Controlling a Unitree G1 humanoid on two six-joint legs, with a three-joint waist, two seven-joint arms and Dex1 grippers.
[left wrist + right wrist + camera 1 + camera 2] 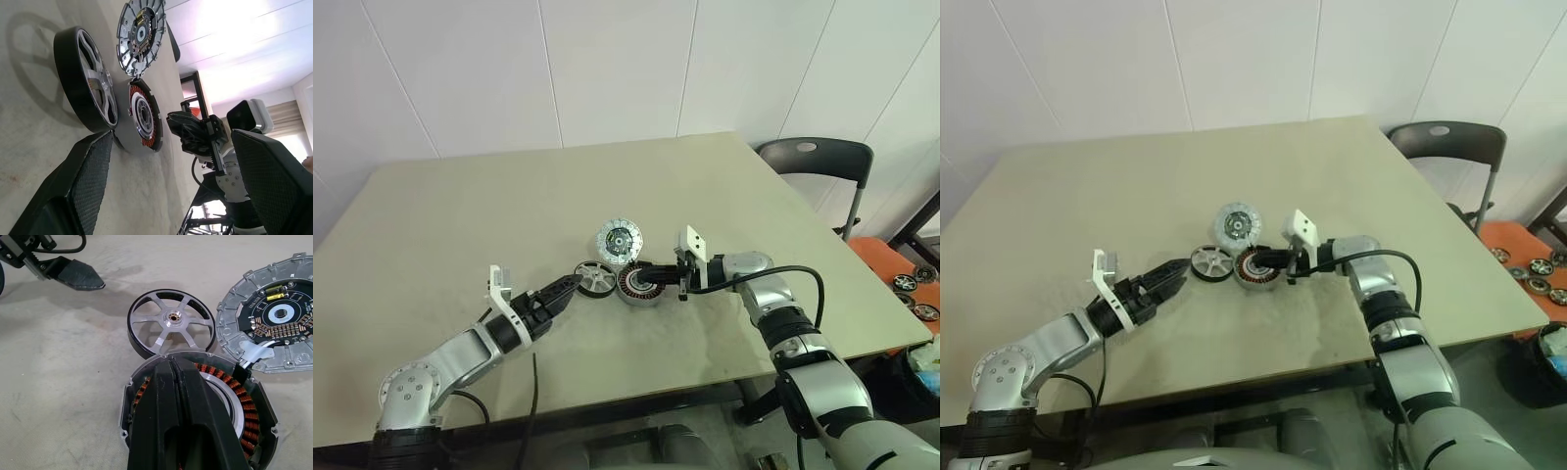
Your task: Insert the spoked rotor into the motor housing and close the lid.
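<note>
Right gripper [172,363] fingers pressed together over the motor housing [637,285], hiding part of its copper windings. Spoked rotor [595,278] sits touching the housing's left, lid [620,239] just beyond. Left gripper [570,285] fingers apart just left of rotor; open table [460,215] all round.

No text, label or number can be read (the lid [274,318] carries only illegible circuit-board marks).

You get even, bright room light; the spoked rotor [88,88] casts a soft shadow on the surface [29,147], and the window glares white.
</note>
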